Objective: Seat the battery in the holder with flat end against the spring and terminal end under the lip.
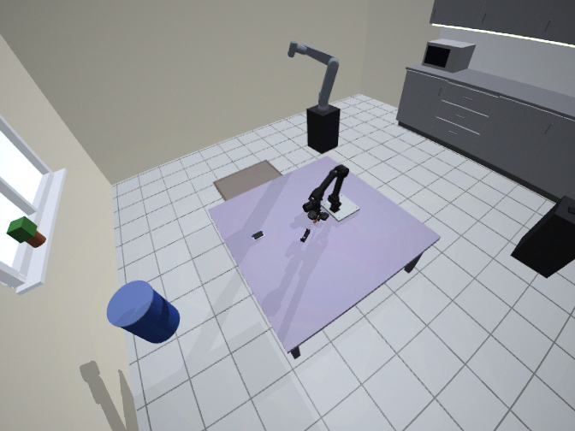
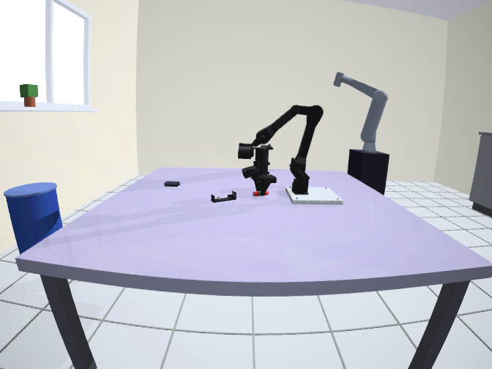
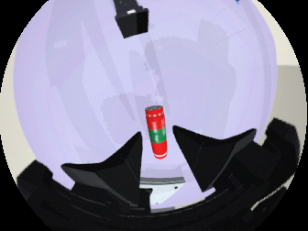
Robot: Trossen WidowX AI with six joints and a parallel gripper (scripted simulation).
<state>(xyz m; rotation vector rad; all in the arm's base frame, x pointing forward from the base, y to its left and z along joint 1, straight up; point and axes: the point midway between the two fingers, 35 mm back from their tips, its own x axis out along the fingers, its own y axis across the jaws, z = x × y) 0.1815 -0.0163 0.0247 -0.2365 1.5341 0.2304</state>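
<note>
The red battery [image 1: 315,221] [image 2: 255,193] [image 3: 156,123] with a green band lies on its side on the table. In the wrist view its flat grey end faces the holder. My gripper [image 2: 261,192] [image 3: 157,131] points down, low over the battery. Its fingers are open, one on each side, with a gap to the battery on both sides in the wrist view. The black holder [image 1: 305,235] [image 2: 224,198] [image 3: 132,26] lies apart from the battery, partly cut off at the top of the wrist view. Its spring and lip cannot be told apart.
A small dark object [image 1: 257,235] [image 2: 172,184] lies on the lilac table [image 1: 362,259] [image 2: 254,246], beyond the holder toward the left edge. The arm's white base plate [image 1: 348,214] [image 2: 321,195] is close to the battery, on the side away from the holder.
</note>
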